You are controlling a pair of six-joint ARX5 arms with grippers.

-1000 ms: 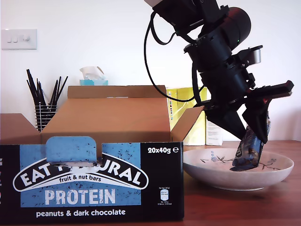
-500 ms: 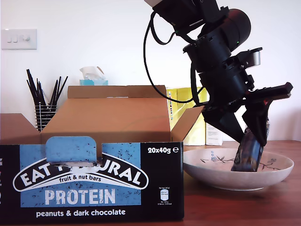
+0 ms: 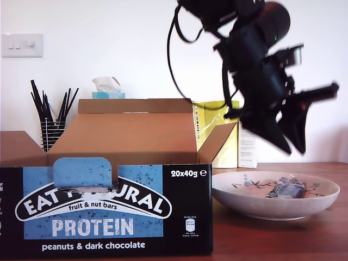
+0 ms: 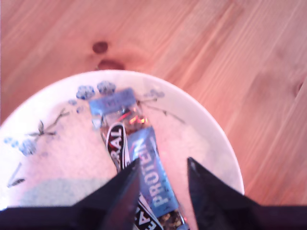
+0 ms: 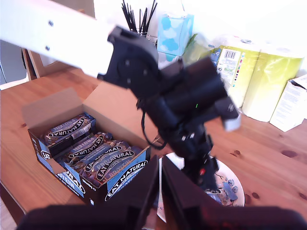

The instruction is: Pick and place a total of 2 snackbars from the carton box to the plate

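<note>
While the carton box (image 3: pixel 109 179) on the bench (image 3: pixel 283 239) holds a full row of bars, you can count only one snackbar (image 4: pixel 136 158) lying flat in the plate (image 3: pixel 274 204), so I judge the job half done with a second bar to fetch. My first gripper (image 3: pixel 288 142) hangs above the plate with its jaws spread and empty, the bar lying loose directly beneath them. My second gripper (image 5: pixel 159 191) waits high above the box, its jaws pressed nearly together on nothing.
</note>
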